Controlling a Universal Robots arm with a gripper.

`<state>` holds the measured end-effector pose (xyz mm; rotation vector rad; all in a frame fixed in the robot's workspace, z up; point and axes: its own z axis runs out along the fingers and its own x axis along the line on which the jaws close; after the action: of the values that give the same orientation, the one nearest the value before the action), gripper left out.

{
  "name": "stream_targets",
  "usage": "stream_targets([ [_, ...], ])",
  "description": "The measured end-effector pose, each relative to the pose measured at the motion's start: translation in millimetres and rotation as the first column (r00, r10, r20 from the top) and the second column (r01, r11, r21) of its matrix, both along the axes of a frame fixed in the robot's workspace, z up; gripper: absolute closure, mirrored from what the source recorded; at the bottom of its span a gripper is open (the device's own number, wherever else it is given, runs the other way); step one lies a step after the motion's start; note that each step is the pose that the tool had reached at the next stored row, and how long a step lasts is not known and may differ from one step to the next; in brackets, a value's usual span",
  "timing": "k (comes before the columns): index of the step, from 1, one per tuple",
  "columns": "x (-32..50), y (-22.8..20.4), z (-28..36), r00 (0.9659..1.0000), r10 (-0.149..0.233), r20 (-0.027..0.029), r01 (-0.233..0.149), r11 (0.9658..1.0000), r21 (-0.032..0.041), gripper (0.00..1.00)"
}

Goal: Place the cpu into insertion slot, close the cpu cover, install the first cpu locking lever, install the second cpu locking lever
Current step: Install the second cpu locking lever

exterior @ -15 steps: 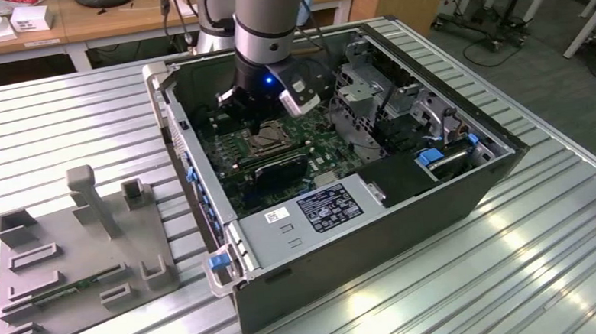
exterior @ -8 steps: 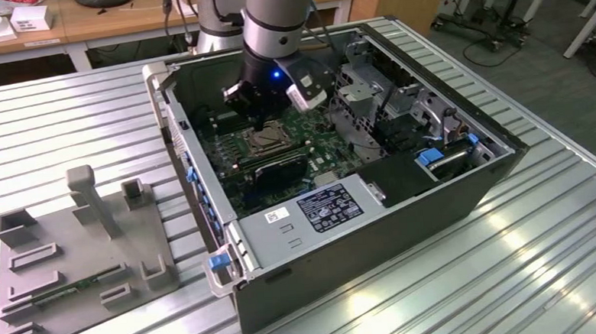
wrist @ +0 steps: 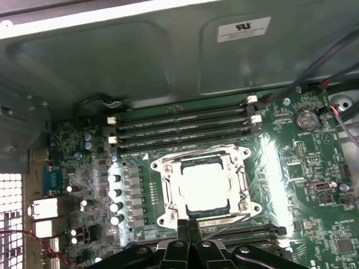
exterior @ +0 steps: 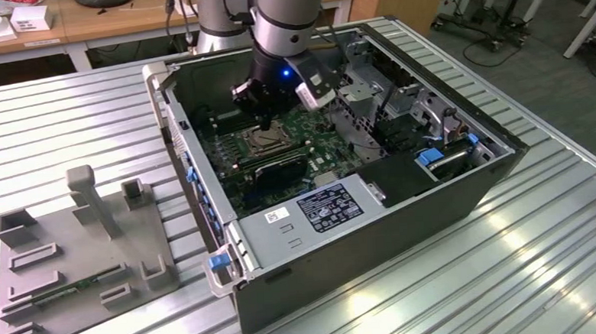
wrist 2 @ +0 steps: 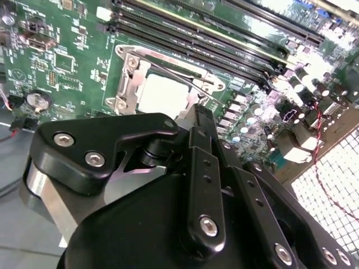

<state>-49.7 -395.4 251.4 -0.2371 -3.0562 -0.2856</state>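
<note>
- Silver-grey cpu (wrist: 205, 186) already sits in the insertion slot (wrist: 162, 193), cpu cover (wrist: 242, 180) down around it.
- Fingers (wrist: 188, 231) pressed together, empty, at the socket's 6 o'clock edge in the first wrist view, beside a thin wire lever (wrist: 227, 223).

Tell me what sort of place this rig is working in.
Probably a robotics lab or test workshop: an opened computer case lies on a slatted metal table, wooden desks stand behind, and wheeled stands sit on the floor.
</note>
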Motion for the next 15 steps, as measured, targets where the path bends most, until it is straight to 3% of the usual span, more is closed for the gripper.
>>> stream_targets([
  [9, 2.9, -13.2, -1.6, 1.0, -0.003, -0.0009, 0.003, 1.0, -0.001, 0.89],
  [15, 2.9, -14.4, -11.6, 1.0, -0.007, -0.0002, 0.007, 1.0, -0.0021, 0.89],
])
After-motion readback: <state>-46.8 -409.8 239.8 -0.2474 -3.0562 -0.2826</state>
